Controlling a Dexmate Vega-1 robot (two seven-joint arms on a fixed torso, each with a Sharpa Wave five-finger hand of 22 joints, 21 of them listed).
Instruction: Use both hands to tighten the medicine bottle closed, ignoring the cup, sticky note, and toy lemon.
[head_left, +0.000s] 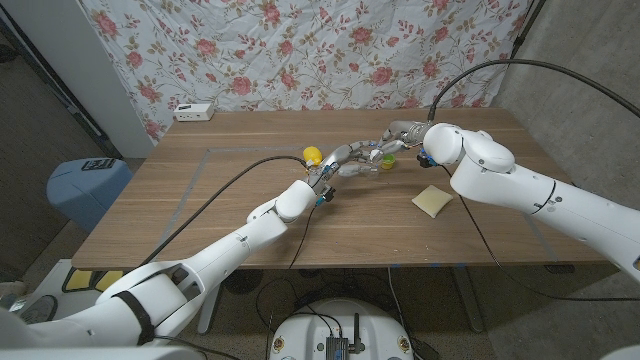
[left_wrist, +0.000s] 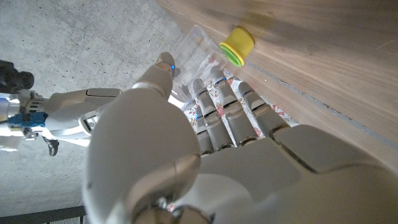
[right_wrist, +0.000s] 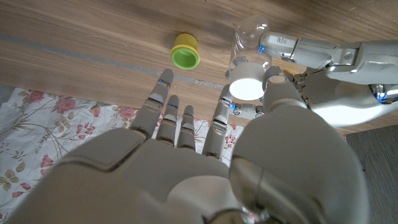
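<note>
White fingers of your left hand and right hand meet mid-table, only the left clamped on the clear medicine bottle, arms stretched forward.

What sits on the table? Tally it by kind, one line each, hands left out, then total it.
medicine bottle: 1
cup: 1
toy lemon: 1
sticky note: 1
white box: 1
Total: 5
</note>
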